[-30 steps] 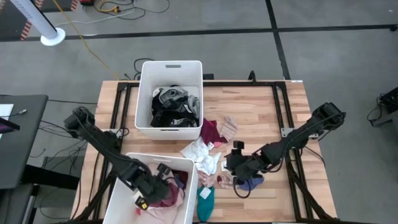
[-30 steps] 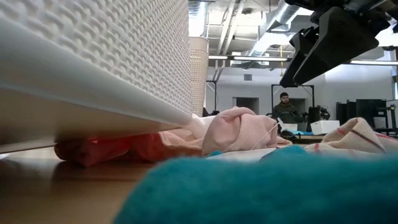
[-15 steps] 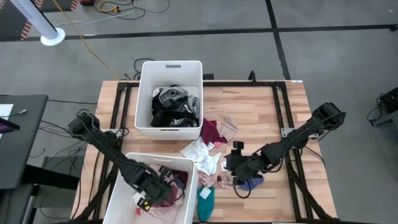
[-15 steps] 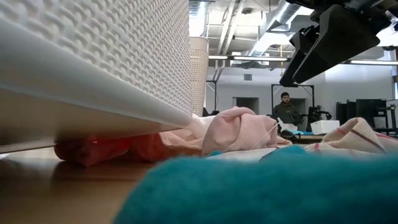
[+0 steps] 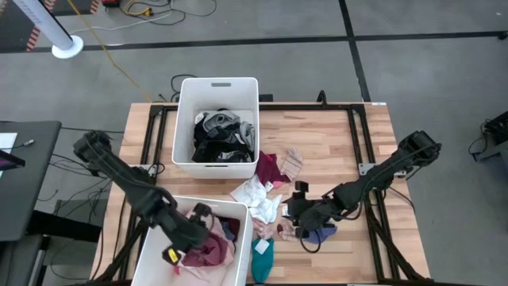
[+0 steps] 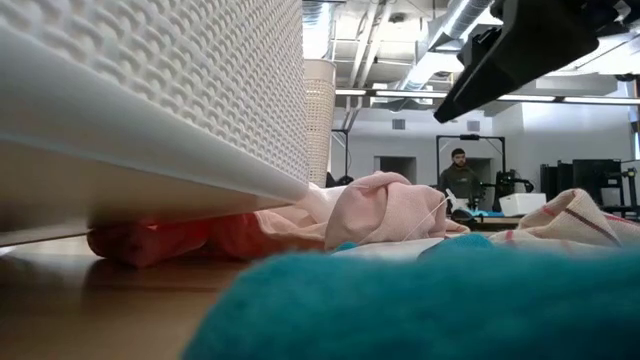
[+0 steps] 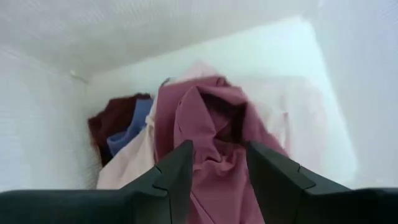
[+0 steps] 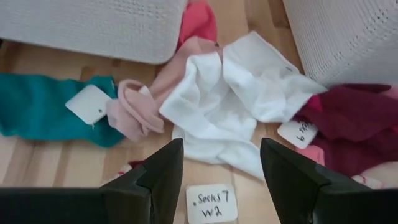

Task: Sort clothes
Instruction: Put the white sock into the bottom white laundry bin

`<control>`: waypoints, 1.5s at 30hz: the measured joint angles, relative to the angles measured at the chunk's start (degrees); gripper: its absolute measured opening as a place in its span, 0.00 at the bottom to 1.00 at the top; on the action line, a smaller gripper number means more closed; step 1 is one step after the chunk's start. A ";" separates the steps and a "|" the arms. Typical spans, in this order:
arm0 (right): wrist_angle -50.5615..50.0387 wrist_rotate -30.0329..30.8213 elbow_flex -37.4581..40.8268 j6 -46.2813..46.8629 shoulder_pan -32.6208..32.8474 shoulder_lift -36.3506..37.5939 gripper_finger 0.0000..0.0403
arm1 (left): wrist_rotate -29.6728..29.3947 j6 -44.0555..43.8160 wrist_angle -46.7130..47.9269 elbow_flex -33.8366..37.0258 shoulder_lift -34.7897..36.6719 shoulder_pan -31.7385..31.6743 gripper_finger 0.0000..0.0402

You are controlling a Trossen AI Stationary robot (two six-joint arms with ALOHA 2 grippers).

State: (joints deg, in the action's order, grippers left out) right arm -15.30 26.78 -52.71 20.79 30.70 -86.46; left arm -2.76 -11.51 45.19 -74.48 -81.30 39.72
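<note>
A wooden table (image 5: 333, 135) holds two white bins. The far bin (image 5: 216, 89), at 12 o'clock, contains dark and grey clothes (image 5: 222, 137). The near bin (image 5: 151, 242), at 7 o'clock, has pink clothes (image 5: 208, 253) under the left gripper (image 5: 198, 230). Loose garments (image 5: 266, 195) lie mid-table; the right gripper (image 5: 295, 210) hovers at their 4 o'clock edge.

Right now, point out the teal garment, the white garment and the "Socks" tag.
teal garment (image 8: 37, 115), right wrist view, middle of cloth.
white garment (image 8: 214, 102), right wrist view, centre fold.
"Socks" tag (image 8: 210, 203), right wrist view, label face.
</note>
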 joint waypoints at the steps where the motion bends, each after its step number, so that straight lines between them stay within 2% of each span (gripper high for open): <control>1: 0.83 -0.01 0.00 -0.29 0.01 -0.28 0.56 | 0.01 -0.04 -0.18 0.00 1.01 0.08 0.36; 6: 6.45 -1.57 0.02 -2.51 0.02 -4.13 0.56 | -0.24 1.43 -3.01 0.00 5.34 0.58 0.36; 10: 11.99 -3.38 0.06 -4.14 -0.78 -8.82 0.56 | -4.36 5.57 -6.62 -0.04 8.37 1.72 0.36; 19: 25.02 -5.39 0.09 -7.27 -4.58 -16.89 0.56 | -26.29 17.72 -11.69 -0.04 13.61 7.65 0.35; 25: 30.69 -11.56 0.07 -7.31 -7.52 -19.73 0.54 | -34.52 18.61 -11.77 0.59 14.87 10.15 0.35; 31: 29.92 -14.70 0.07 -6.05 -9.66 -21.84 0.39 | -41.29 17.57 -11.44 3.51 14.96 11.76 0.35; 35: 29.30 -14.83 0.07 -7.87 -9.61 -21.25 0.21 | -44.17 16.87 -11.61 5.64 15.00 13.70 0.35; 39: 28.84 -14.90 0.07 -11.29 -8.91 -19.38 0.04 | -44.65 16.06 -12.91 7.96 15.00 15.68 0.35; 45: 24.71 -14.33 0.07 -12.51 -8.61 -13.14 0.02 | -44.40 16.28 -16.26 11.10 14.95 17.17 0.35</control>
State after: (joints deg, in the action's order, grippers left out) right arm 9.41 12.45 -52.64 8.28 22.09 -99.60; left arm -47.16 4.77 28.93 -63.37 -66.35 56.89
